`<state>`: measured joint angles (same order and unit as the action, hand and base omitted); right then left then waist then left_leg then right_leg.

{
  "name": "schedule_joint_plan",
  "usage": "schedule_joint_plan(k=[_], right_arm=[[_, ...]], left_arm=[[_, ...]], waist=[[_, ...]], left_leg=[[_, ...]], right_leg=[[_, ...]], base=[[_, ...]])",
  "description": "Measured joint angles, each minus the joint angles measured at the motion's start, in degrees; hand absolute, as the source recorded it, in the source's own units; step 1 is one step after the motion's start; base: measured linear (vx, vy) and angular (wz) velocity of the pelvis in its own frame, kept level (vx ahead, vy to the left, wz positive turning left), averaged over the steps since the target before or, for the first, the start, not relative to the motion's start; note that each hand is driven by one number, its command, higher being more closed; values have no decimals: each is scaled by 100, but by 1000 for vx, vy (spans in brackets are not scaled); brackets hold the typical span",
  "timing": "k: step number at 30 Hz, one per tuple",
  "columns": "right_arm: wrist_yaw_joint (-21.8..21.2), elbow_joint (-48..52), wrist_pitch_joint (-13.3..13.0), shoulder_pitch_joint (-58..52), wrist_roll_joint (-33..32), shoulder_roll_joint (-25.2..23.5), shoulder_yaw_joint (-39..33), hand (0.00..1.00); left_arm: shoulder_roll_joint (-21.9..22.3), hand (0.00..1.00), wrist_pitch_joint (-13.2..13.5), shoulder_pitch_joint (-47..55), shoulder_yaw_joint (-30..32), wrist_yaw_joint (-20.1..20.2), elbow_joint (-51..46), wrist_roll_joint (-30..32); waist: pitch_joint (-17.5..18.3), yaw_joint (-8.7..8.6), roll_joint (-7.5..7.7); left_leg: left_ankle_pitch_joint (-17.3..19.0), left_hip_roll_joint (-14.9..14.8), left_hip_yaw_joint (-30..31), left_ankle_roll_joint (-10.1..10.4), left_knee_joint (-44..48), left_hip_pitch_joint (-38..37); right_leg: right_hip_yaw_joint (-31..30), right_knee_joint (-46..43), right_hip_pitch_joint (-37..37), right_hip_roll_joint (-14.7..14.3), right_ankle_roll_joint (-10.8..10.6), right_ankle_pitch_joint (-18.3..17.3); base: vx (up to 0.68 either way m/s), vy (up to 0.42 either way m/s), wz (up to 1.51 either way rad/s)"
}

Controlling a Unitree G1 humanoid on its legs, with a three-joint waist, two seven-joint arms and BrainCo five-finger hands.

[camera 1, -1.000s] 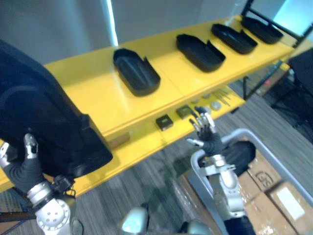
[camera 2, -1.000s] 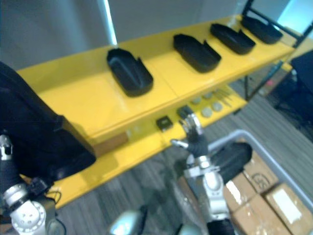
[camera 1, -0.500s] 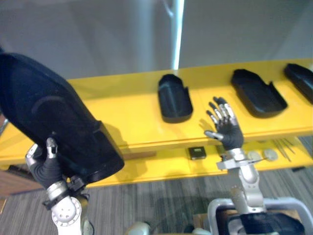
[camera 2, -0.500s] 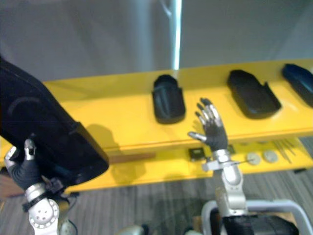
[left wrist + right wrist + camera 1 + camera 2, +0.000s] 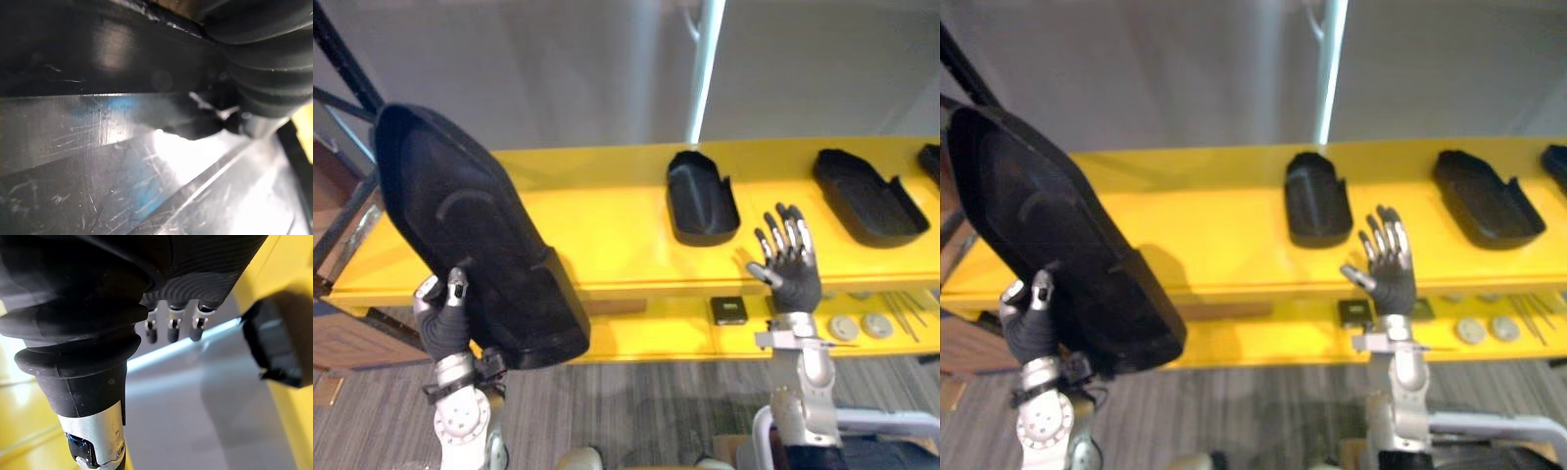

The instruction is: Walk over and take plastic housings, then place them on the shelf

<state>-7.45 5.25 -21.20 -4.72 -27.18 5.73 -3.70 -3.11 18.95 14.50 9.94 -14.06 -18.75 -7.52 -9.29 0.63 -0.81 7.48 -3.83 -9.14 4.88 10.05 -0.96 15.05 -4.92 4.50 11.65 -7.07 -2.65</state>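
A large black plastic housing (image 5: 470, 235) is held up tilted at the left, over the left end of the yellow shelf (image 5: 607, 215). My left hand (image 5: 443, 321) grips its lower edge, thumb on the near face; the left wrist view has its glossy black surface (image 5: 98, 147) very close. My right hand (image 5: 790, 269) is raised in front of the shelf's front edge, open, fingers (image 5: 171, 328) straight and holding nothing. Two more black housings (image 5: 702, 201) (image 5: 867, 206) lie on the shelf top, and a third's edge (image 5: 932, 157) shows at far right.
A lower yellow shelf (image 5: 646, 338) carries a small black square part (image 5: 729, 310), two grey discs (image 5: 847, 326) and thin tools (image 5: 906, 308). A black frame post (image 5: 342, 59) rises at the shelf's left end. A grey bin's rim (image 5: 891, 421) sits at bottom right.
The camera has swung round to face the shelf squarely. My left hand still holds the big housing up, over the shelf's left end. My right hand stays raised and open.
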Motion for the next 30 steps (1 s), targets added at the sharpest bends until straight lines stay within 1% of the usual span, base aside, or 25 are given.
schedule_joint_plan(k=[2,3,5,8,10,11,13,14,15,16,18,19,20,21,22,23,24,25,27,28,29,30], right_arm=[[146,0,-73,-133,9,-55,5,0],[231,1,-115,-193,94,-115,2,0],[310,53,-149,-285,111,-220,36,0],[372,244,-198,-448,111,-284,31,0],[374,341,-265,-514,112,-255,-12,0],[389,340,-265,-514,120,-238,-23,0],[435,339,-265,-500,232,-141,-26,0],[453,339,-264,-490,256,-117,-24,0],[496,339,-247,-471,319,-74,-42,0],[496,339,-235,-451,330,-53,-64,0],[481,337,-64,-313,325,83,-99,0],[471,341,-28,-291,325,111,-124,0],[449,341,27,-284,325,155,-203,0],[401,341,102,-287,322,198,-263,0],[361,342,170,-306,322,285,-291,0],[357,348,197,-333,322,333,-308,0],[355,388,248,-400,324,382,-361,0],[356,474,342,-561,322,416,-474,0],[358,489,438,-755,300,496,-505,0],[377,471,538,-899,262,566,-506,0],[385,422,568,-956,264,588,-507,0],[390,257,614,-1062,265,598,-516,0]], left_arm=[[-54,100,-19,-158,-8,74,-81,104],[-114,100,-51,-244,-11,88,-117,143],[-176,100,-194,-335,-17,148,-161,159],[-335,100,-408,-325,-135,167,-174,171],[-332,100,-632,-330,-291,162,-173,208],[-333,100,-705,-337,-330,153,-173,243],[-335,100,-956,-352,-412,150,-164,359],[-338,100,-1027,-367,-411,149,-146,362],[-371,100,-1215,-446,-409,132,-78,393],[-413,100,-1325,-516,-408,121,-8,404],[-779,100,-1774,-937,-383,50,588,429],[-878,100,-1893,-1073,-372,19,790,481],[-1052,100,-2129,-1359,-349,-56,1207,591],[-1238,100,-2320,-1594,-286,-148,1603,647],[-1459,100,-2477,-1832,-160,-177,2054,658],[-1588,100,-2546,-1969,-90,-182,2298,633],[-1802,100,-2620,-2168,0,-175,2636,622],[-2222,100,-2747,-2535,150,-150,3190,602],[-2652,100,-2809,-2885,257,-128,3761,563],[-3017,100,-2816,-3167,290,-101,4195,507],[-3201,100,-2829,-3305,290,-70,4384,490],[-3502,100,-2923,-3580,284,-17,4715,342]], waist=[[-34,-6,25],[-51,-37,34],[-77,-117,80],[-111,-129,142],[-120,-151,141],[-123,-152,137],[-125,-157,133],[-125,-160,133],[-125,-161,132],[-127,-162,128],[-131,-164,119],[-134,-177,112],[-137,-225,108],[-141,-299,101],[-154,-334,80],[-164,-352,63],[-180,-422,35],[-206,-481,-9],[-206,-499,-43],[-218,-543,-70],[-224,-582,-79],[-227,-642,-85]], left_leg=[[-6,63,-81,-45,2,1],[-22,95,-87,-73,2,0],[-26,104,-85,-80,-10,-55],[-55,82,-85,-69,-92,-72],[-136,78,-72,-47,-206,-61],[-143,71,-74,-41,-216,-60],[-172,40,-92,-19,-286,-71],[-176,33,-101,-13,-301,-74],[-200,23,-126,0,-364,-99],[-202,16,-136,1,-369,-98],[-202,-32,-267,2,-371,-116],[-202,-40,-276,1,-372,-114],[-203,-46,-290,1,-384,-111],[-204,-48,-331,0,-392,-121],[-204,-50,-405,0,-411,-177],[-204,-50,-425,0,-430,-220],[-204,-47,-435,-1,-449,-246],[-204,-52,-494,-1,-478,-273],[-205,-63,-618,-1,-530,-323],[-205,-67,-682,-1,-550,-308],[-205,-67,-701,-2,-554,-294],[-206,-65,-734,-3,-560,-294]], right_leg=[[-119,-308,-205,98,22,-39],[-134,-453,-256,141,53,-60],[-136,-504,-239,145,94,-83],[-132,-387,-185,99,117,-99],[-107,-257,-172,75,77,-72],[-107,-244,-172,66,64,-63],[-119,-208,-187,27,25,-37],[-125,-187,-189,16,16,-29],[-149,-141,-188,-6,7,-12],[-154,-127,-190,-15,0,-5],[-267,-44,-219,-73,4,51],[-273,-20,-219,-83,3,71],[-279,26,-217,-93,3,101],[-314,50,-224,-97,-1,113],[-410,50,-238,-103,-5,118],[-444,51,-237,-106,-5,120],[-467,50,-228,-106,-5,120],[-524,49,-250,-117,-6,120],[-673,62,-310,-139,-14,125],[-742,67,-375,-150,-25,136],[-759,71,-401,-152,-26,148],[-807,71,-429,-155,-27,154]], base=[[-20,87,-14],[-13,53,-4],[-7,22,0],[-1,-12,1],[1,-28,4],[0,0,0],[6,-11,-2],[21,-20,-7],[21,-16,-6],[29,-16,-12],[24,-12,-23],[14,-11,-19],[10,-5,-10],[17,10,-22],[18,16,-29],[17,15,-27],[5,9,-20],[0,10,-21],[-9,12,-32],[-10,7,-27],[0,8,-21],[10,10,-20]])
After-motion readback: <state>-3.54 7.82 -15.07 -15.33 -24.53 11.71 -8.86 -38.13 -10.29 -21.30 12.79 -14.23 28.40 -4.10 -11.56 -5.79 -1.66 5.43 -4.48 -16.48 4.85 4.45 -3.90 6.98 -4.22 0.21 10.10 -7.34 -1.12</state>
